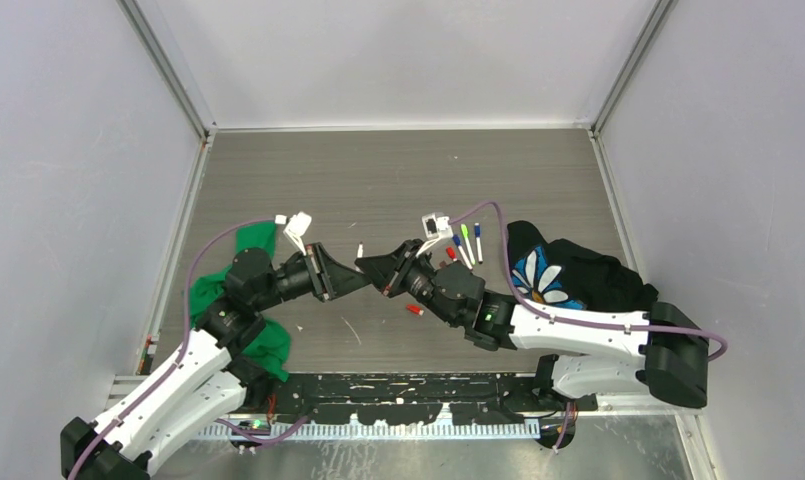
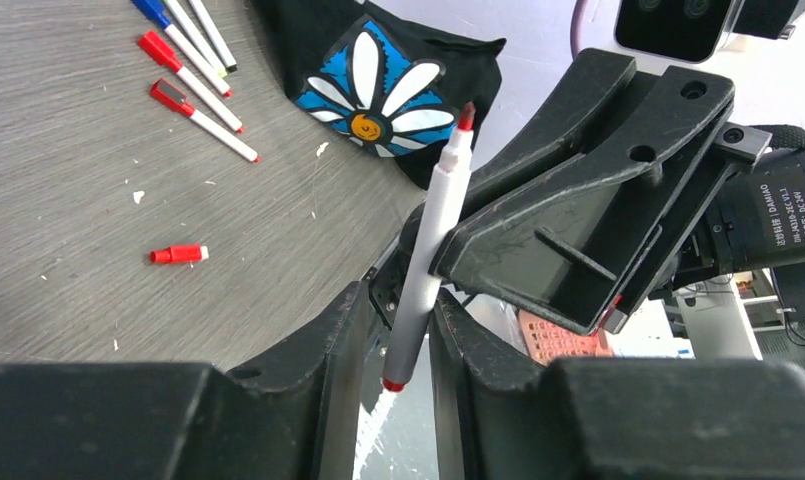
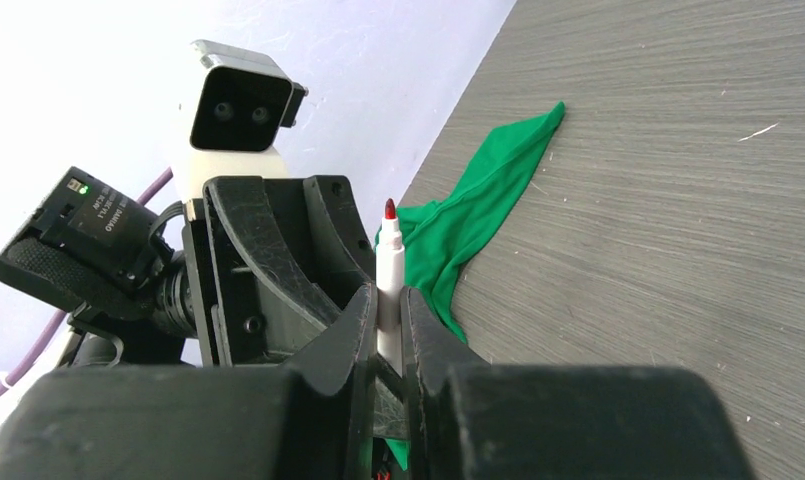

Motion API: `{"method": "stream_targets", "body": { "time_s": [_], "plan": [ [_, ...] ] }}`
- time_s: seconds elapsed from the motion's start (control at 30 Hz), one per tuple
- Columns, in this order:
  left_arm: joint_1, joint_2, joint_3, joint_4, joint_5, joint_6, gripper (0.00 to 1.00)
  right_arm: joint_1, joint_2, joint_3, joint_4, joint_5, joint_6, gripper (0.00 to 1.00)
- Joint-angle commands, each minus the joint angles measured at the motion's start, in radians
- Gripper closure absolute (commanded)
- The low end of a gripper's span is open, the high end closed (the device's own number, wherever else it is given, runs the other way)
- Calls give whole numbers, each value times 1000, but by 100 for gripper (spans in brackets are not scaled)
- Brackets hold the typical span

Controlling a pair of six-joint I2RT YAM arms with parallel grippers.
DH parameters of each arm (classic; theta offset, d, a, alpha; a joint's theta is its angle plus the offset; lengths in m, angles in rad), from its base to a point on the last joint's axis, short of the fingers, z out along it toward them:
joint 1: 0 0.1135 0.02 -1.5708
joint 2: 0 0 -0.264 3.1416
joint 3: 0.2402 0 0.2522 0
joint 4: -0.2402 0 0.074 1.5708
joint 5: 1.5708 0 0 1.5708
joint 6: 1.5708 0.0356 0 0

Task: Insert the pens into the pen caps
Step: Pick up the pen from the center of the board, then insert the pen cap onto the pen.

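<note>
Two robot grippers meet tip to tip above a grey wood-grain table [image 1: 398, 180], with one pen between them. Counted: one held pen [image 2: 440, 205]; two red-capped pens [image 2: 210, 125] lying side by side on the table; a bunch of three pens [image 1: 466, 243] just beside those, with blue, lime green and dark ends; one loose red cap [image 2: 178, 254]; two cloths.

The held pen is a slim white barrel, standing nearly upright; it has a bare dark red felt tip at the top and a red band at its lower end. The right gripper [image 3: 388, 292] has its fingers pressed against the barrel from both sides, pinching it below the tip. The left gripper [image 2: 400, 297] has one finger on each side of the barrel's lower end; a thin gap shows on one side, and whether it grips cannot be told.

The five pens on the table lie close behind the right gripper, on the far side of its wrist; the loose red cap lies alone near that gripper's body, on the side toward the arm bases. A black cloth [image 2: 383, 85] printed with a white and blue daisy lies beyond the pens, beside the right arm; a green cloth [image 3: 478, 205] lies behind the left gripper, under its arm.
</note>
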Motion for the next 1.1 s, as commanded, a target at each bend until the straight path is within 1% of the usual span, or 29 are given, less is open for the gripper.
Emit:
{"method": "stream_targets", "body": {
  "time_s": [0.0, 0.13, 0.17, 0.2, 0.27, 0.3, 0.37, 0.4, 0.43, 0.47, 0.5, 0.53, 0.63, 0.7, 0.8, 0.9, 1.0, 1.07],
  "plan": [
    [-1, 8, 51, 65, -28, 34, 71, 2, 13, 7, 84, -50, 40, 99],
    [-1, 26, 71, 66, -21, 59, 89, 3, 15, -1, 71, -63, 53, 99],
    [-1, 33, 78, 56, -19, 70, 97, 2, 11, -4, 67, -62, 50, 99],
    [-1, 37, 84, 40, -19, 82, 99, 3, 2, -4, 60, -61, 39, 99],
    [-1, 36, 99, -1, -18, 112, 99, 3, -25, 8, 14, -51, 2, 98],
    [-1, 32, 110, -31, -21, 132, 99, 3, -35, 20, -27, -46, -21, 93],
    [2, 21, 145, -117, -23, 183, 100, 1, -72, 51, -142, -21, -78, 72],
    [5, 19, 173, -166, -21, 217, 100, 1, -85, 68, -208, -6, -107, 59],
    [11, 19, 218, -219, -19, 254, 100, 0, -98, 84, -284, 13, -137, 50],
    [20, 23, 250, -275, -15, 295, 100, -6, -109, 95, -354, 19, -165, 42],
    [38, 28, 288, -326, -12, 352, 100, -21, -115, 103, -438, 7, -188, 37],
    [55, 36, 322, -373, -10, 393, 100, -45, -116, 110, -504, -14, -198, 35],
    [135, 60, 384, -443, 17, 497, 100, -118, -113, 96, -652, -70, -167, 32],
    [190, 79, 409, -464, 26, 559, 100, -141, -110, 50, -671, -108, -137, 30],
    [236, 88, 425, -462, 24, 640, 100, -143, -94, -18, -656, -123, -84, 29],
    [238, 67, 407, -437, 14, 744, 100, -135, -66, -67, -610, -123, -18, 28],
    [238, 40, 366, -413, -5, 786, 100, -104, -9, -87, -554, -113, 31, 28],
    [238, 28, 352, -434, -14, 811, 100, -71, 45, -82, -541, -89, 72, 28]
  ]
}}
